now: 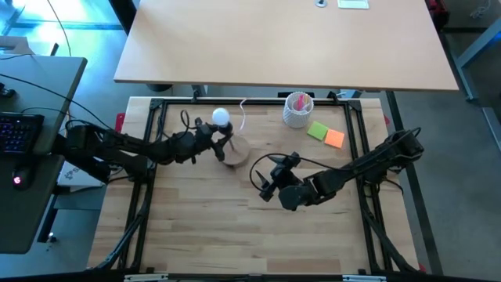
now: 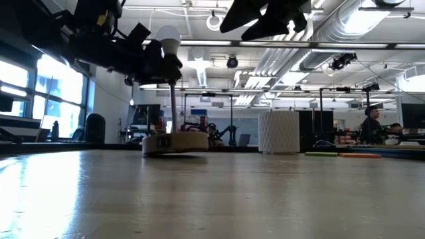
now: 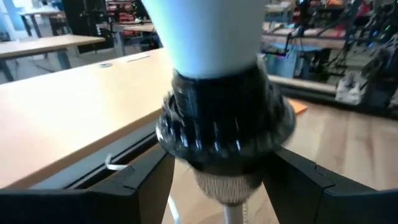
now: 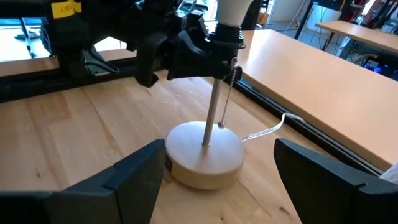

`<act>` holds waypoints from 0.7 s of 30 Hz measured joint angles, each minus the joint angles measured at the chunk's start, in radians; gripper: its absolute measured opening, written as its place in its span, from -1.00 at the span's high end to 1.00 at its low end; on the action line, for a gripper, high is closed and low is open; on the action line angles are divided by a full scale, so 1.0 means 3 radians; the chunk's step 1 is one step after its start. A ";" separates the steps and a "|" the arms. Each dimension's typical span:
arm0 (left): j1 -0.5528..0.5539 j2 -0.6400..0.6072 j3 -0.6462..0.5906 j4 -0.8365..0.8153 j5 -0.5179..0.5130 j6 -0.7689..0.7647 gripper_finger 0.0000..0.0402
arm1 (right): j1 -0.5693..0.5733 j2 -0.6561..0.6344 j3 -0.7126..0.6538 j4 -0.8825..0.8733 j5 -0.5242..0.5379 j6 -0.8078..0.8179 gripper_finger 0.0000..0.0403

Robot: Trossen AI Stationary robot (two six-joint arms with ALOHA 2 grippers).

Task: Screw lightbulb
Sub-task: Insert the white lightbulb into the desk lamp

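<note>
Flanking lightbulb [image 1: 221,117]: left tool [image 1: 217,141] | cup [image 1: 297,110], notes [image 1: 326,135] well apart

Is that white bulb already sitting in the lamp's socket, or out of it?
In. The lightbulb stands upright in the black socket atop the lamp's thin pole, with the left hand at the socket.

A robotics lab: exposed ceiling ducts [image 2: 358,20], rows of cluttered workbenches [image 2: 392,143], a keyboard [image 1: 19,131] beside the framed wooden desk [image 1: 235,235].
</note>
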 joint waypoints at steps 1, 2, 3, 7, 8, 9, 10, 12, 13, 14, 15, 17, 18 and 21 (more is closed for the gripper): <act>0.0020 0.0000 0.0000 -0.0038 -0.0003 0.0018 -0.10 | 0.0000 0.0000 0.0000 0.0000 0.0000 0.0005 -0.48; 0.0040 0.0000 0.0000 -0.0074 -0.0014 0.0018 -0.10 | 0.0000 0.0000 0.0000 0.0000 -0.0003 0.0012 -0.48; 0.0062 0.0000 0.0000 -0.0116 -0.0022 0.0017 -0.10 | 0.0000 0.0000 0.0000 0.0000 -0.0030 0.0020 -0.48; 0.0111 0.0000 0.0000 -0.0221 -0.0036 0.0018 -0.10 | -0.0001 0.0000 0.0000 -0.0002 -0.0093 0.0006 -0.48; 0.0120 0.0000 0.0000 -0.0222 -0.0036 0.0018 -0.10 | -0.0001 0.0000 0.0000 -0.0014 -0.0100 0.0004 -0.48; 0.0123 0.0000 0.0000 -0.0223 -0.0038 0.0018 -0.10 | -0.0005 0.0000 0.0000 -0.0025 -0.0102 0.0004 -0.48; 0.0125 0.0000 0.0000 -0.0225 -0.0039 0.0019 -0.10 | -0.0009 0.0000 0.0000 -0.0027 -0.0103 -0.0001 -0.48; 0.0122 0.0000 0.0000 -0.0231 -0.0037 0.0030 -0.10 | -0.0009 0.0000 0.0000 -0.0025 -0.0102 -0.0001 -0.48; 0.0122 0.0000 0.0000 -0.0234 -0.0026 0.0031 -0.10 | -0.0009 0.0000 0.0000 -0.0025 -0.0102 0.0001 -0.48; 0.0122 0.0000 0.0000 -0.0246 0.0010 0.0028 -0.10 | -0.0009 0.0000 0.0000 -0.0026 -0.0102 0.0018 -0.48; 0.0122 0.0000 0.0000 -0.0259 0.0064 0.0024 -0.10 | -0.0009 0.0000 0.0000 -0.0028 -0.0102 0.0029 -0.48; 0.0103 0.0000 0.0000 -0.0298 0.0183 0.0030 -0.10 | -0.0009 0.0000 0.0000 -0.0031 -0.0105 0.0056 -0.48; 0.0089 0.0000 0.0000 -0.0315 0.0225 0.0056 -0.10 | -0.0009 0.0000 0.0000 -0.0032 -0.0116 0.0057 -0.48; 0.0040 -0.0001 0.0000 -0.0405 0.0224 0.0237 -0.10 | -0.0009 0.0000 0.0000 -0.0033 -0.0135 0.0043 -0.48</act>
